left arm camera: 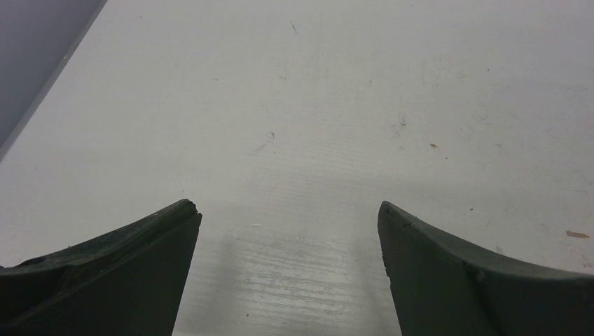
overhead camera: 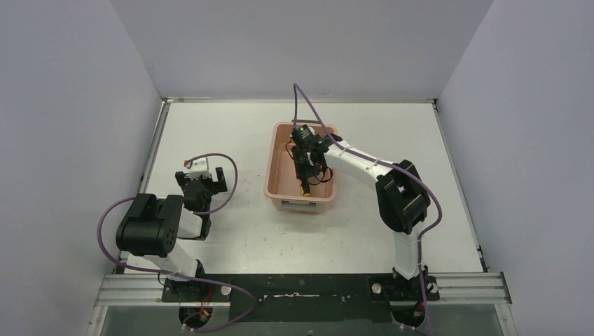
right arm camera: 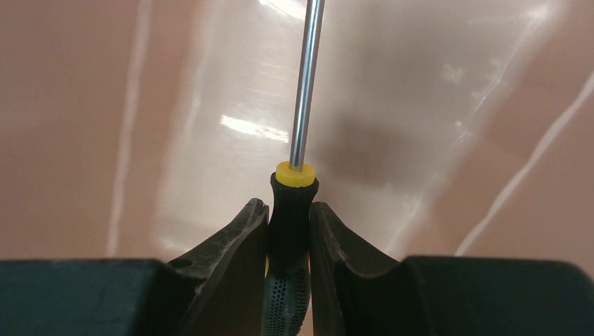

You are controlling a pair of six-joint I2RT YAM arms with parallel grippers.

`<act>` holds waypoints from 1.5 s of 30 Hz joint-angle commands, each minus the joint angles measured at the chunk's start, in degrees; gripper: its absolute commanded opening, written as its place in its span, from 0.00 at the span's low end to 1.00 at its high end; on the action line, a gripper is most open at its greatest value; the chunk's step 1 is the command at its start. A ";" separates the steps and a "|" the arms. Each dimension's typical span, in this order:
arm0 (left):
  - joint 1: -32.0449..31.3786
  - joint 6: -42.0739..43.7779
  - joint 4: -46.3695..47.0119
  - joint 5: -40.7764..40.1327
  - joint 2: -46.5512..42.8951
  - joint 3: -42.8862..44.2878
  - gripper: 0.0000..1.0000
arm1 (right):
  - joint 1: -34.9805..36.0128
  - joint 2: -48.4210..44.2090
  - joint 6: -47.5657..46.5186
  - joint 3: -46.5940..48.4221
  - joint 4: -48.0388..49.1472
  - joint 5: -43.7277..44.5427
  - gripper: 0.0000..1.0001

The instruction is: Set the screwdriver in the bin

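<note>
Inside the bin (overhead camera: 280, 171), toward its near short end: the right gripper (right arm camera: 287, 210) is clenched on the screwdriver (right arm camera: 306, 105), pinching the black handle just behind the yellow collar. The left gripper (left arm camera: 288, 206) is spread, holds nothing and sits well left of the bin.

Risks:
- Tip is out of the wrist frame, so I can't tell its clearance to the bin floor. Descending further could jam it, or shove the bin.
- Releasing while tilted could let it bounce or end up leaning on the bin's near wall.

Orientation: long axis in line with the fingers, roughly along the bin's length. Shaft leads, pointing toward the bin's far end; handle trails in the jaws.
</note>
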 commanded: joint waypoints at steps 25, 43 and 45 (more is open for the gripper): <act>0.00 0.26 1.79 -0.26 -0.31 1.33 0.97 | 0.06 -9.58 -8.80 5.49 1.89 8.02 0.96; -0.08 0.31 1.71 -0.29 -0.31 1.33 0.97 | -29.75 -48.17 -14.61 -44.34 43.24 10.72 1.00; -0.08 0.33 1.73 -0.27 -0.31 1.33 0.97 | -33.47 -50.08 -15.34 -51.45 49.95 8.83 1.00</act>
